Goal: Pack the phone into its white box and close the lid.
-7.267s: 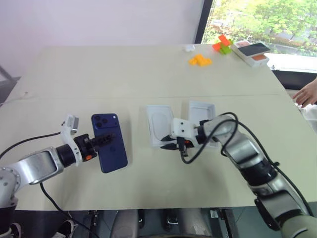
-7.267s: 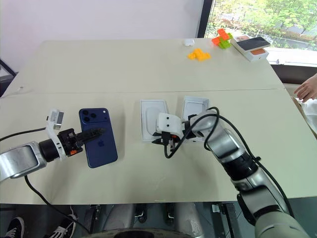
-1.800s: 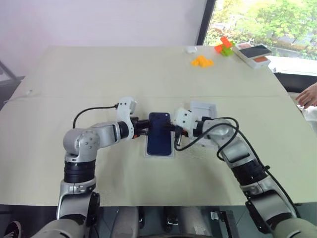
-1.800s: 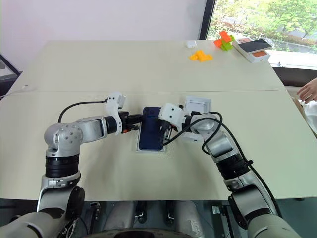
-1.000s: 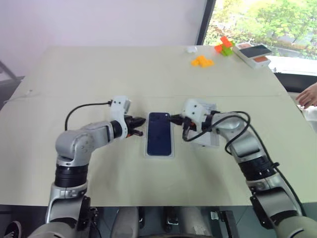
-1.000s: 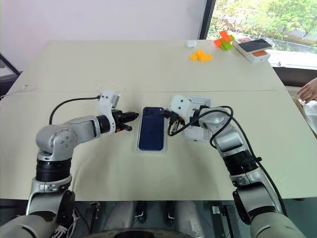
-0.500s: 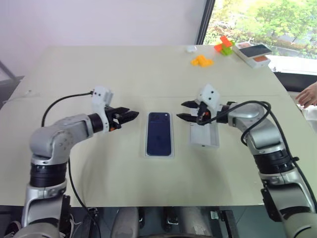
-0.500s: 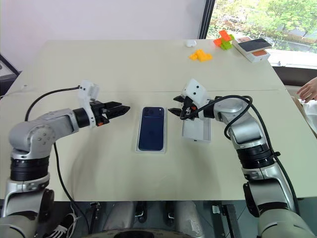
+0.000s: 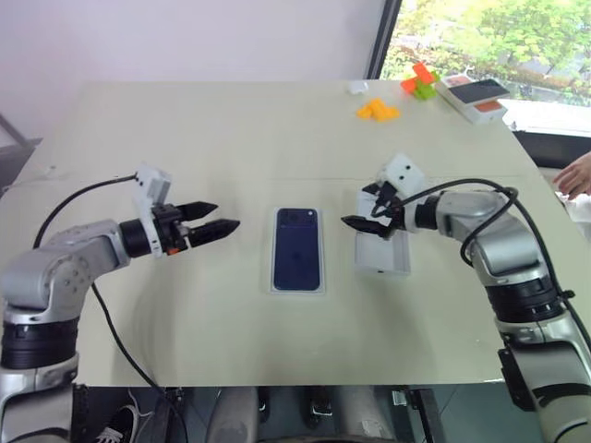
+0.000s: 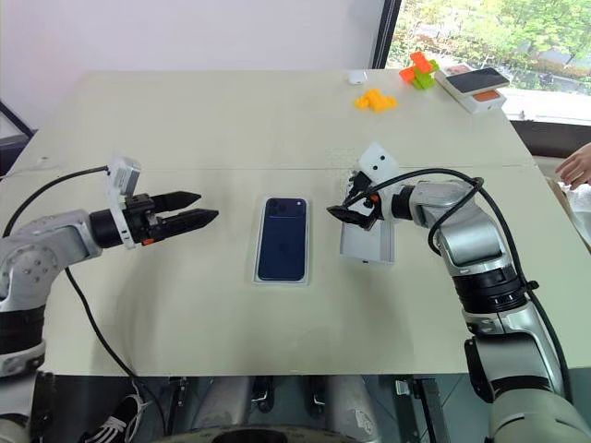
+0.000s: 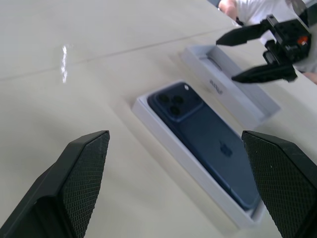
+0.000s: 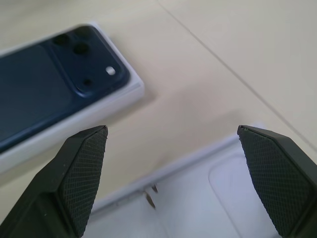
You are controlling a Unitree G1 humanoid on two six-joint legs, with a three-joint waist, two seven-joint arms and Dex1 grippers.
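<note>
Since the phone [image 9: 297,249] already lies back-up in the white box [image 11: 171,144], the lid [image 9: 382,250], inside-up just beside it, comes next: light, stiff cardboard, best pinched by its long rims. Left gripper [image 9: 216,221] and right gripper [image 10: 343,208] are spread, empty.

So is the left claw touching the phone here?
Apart. In the left eye view the open left claw hangs over bare table, with a clear strip between it and the phone lying in the box.
</note>
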